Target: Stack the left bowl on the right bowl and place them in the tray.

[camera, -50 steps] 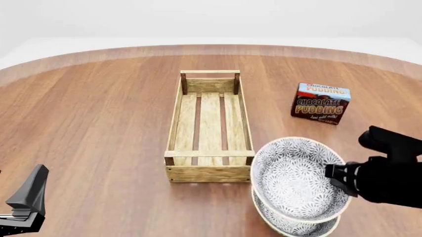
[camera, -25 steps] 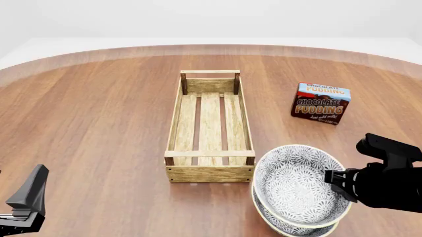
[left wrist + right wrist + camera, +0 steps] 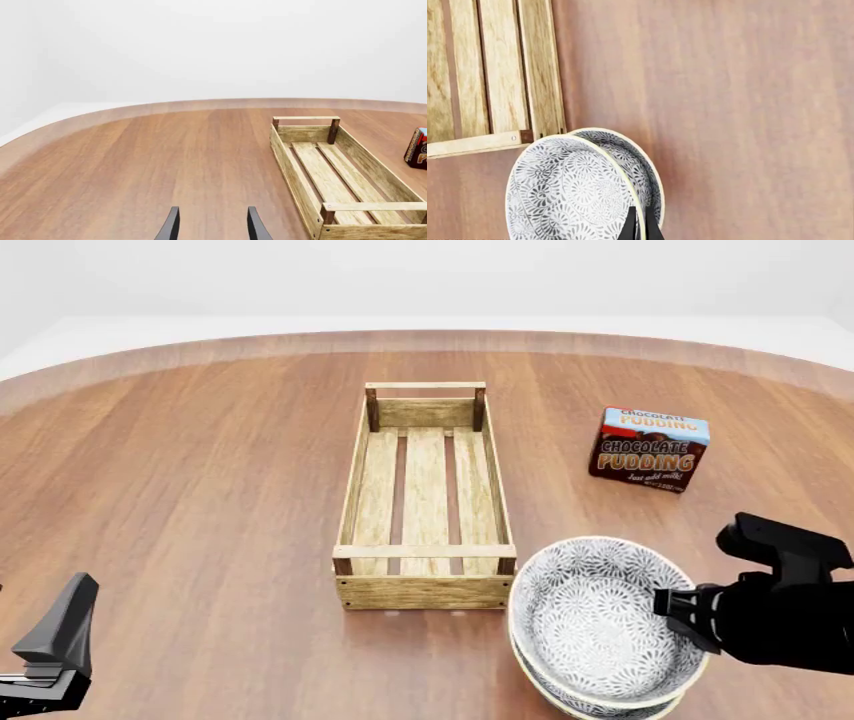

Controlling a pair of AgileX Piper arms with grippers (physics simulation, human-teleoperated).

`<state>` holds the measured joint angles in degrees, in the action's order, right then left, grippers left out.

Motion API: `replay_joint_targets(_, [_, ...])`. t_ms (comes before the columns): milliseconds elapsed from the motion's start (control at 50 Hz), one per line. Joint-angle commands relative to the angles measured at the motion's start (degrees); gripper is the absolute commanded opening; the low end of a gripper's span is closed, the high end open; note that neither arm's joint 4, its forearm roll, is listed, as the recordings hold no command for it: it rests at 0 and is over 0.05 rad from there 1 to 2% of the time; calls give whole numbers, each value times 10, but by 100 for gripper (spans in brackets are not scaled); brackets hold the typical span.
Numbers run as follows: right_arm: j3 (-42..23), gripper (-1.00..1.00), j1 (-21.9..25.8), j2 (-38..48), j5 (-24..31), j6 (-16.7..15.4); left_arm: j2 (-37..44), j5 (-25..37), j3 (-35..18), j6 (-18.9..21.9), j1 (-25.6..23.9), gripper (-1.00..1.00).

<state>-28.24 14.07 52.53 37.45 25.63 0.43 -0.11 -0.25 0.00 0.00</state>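
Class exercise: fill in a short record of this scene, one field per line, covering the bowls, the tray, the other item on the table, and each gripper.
Bowls: upper bowl set in the lower bowl, on the table, to the right of the tray's near end
Tray: holds nothing; slatted bottom visible
Other item: chocolate pudding box, standing to the right of the tray
Right gripper: shut on the upper bowl's rim
Left gripper: open, holding nothing, at the near left
Table: brown wood

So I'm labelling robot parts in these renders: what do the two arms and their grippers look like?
Both are matte black. The right gripper has a blocky, angular black housing with thin tapered jaws. The left gripper shows two slim, dark, slightly curved jaws, greyish on their lit faces. No cables or markings are visible.
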Motion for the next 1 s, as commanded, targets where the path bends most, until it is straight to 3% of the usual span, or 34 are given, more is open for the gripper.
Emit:
replay_joint_targets(20, [-3, -100, 1, -1, 3, -3, 0, 0, 0, 0, 0, 100])
replay_joint_targets(100, [-5, -100, 0, -3, 6, -5, 0, 0, 0, 0, 0, 100])
replay_joint_targets(120, [-9, 100, -4, -5, 8, -7, 0, 0, 0, 0, 0, 100])
replay_joint_targets(320, [-33, 100, -7, -15, 34, -15, 0, 0, 0, 0, 0, 100])
replay_joint_targets(460, [-97, 100, -6, -53, 106, -30, 0, 0, 0, 0, 0, 100])
replay_joint_targets(560, [-101, 100, -13, -64, 120, -37, 0, 0, 0, 0, 0, 100])
replay_joint_targets(720, [-73, 100, -17, -69, 107, -26, 0, 0, 0, 0, 0, 100])
replay_joint_targets(860, [-37, 100, -2, -66, 81, 9, 0, 0, 0, 0, 0, 100])
replay_joint_targets(1000, [-12, 100, 0, -49, 50, 22, 0, 0, 0, 0, 0, 100])
